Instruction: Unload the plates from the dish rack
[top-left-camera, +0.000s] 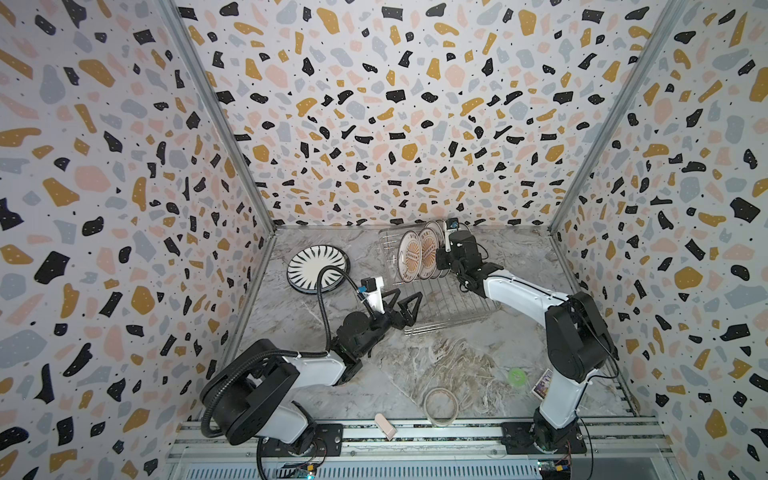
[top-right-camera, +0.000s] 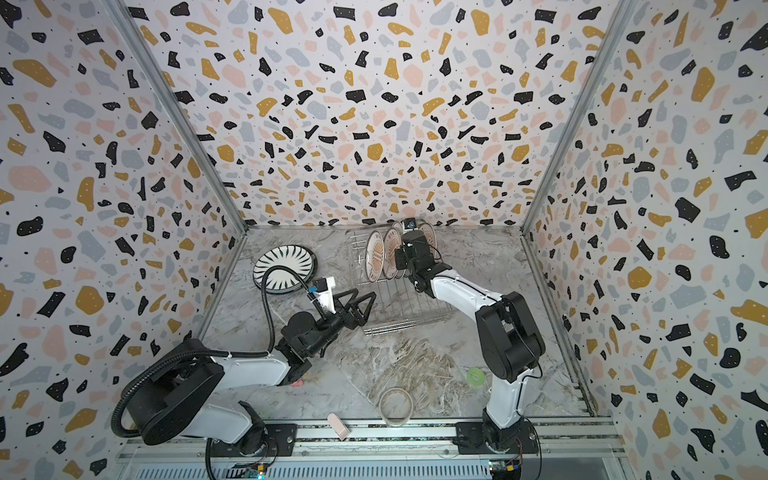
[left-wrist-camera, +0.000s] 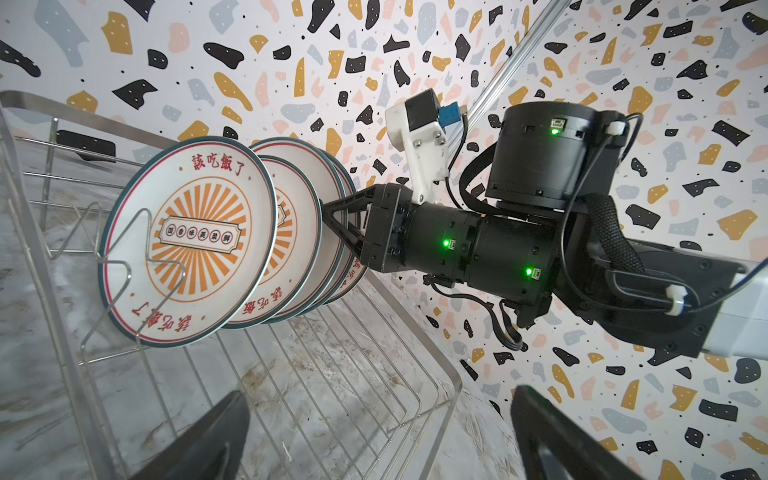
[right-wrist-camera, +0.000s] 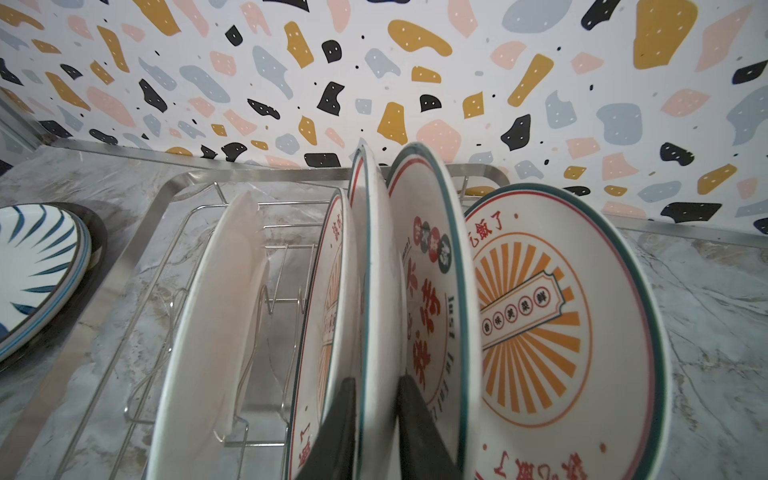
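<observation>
Dish rack (top-left-camera: 453, 305): silver wire, far right-centre of bench (top-left-camera: 415, 365). Holds row of printed plates (left-wrist-camera: 195, 232) upright at far end. Middle plate (right-wrist-camera: 380, 282) not yet pinched at rim by right pincer (right-wrist-camera: 377, 380), part open, one finger off each face. Striped plates (top-left-camera: 318, 266) stacked flat left of rack. Left pincer (top-left-camera: 409, 293) wide, empty, by rack's near-left side.

Tape ring (top-left-camera: 440, 406) — green disc (top-left-camera: 516, 376)

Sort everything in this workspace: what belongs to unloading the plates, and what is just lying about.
Belongs to the job: dish rack; upright plates standing in it; striped plates stacked on the table.

Lying about: tape ring; green disc; pink block; small card.
</observation>
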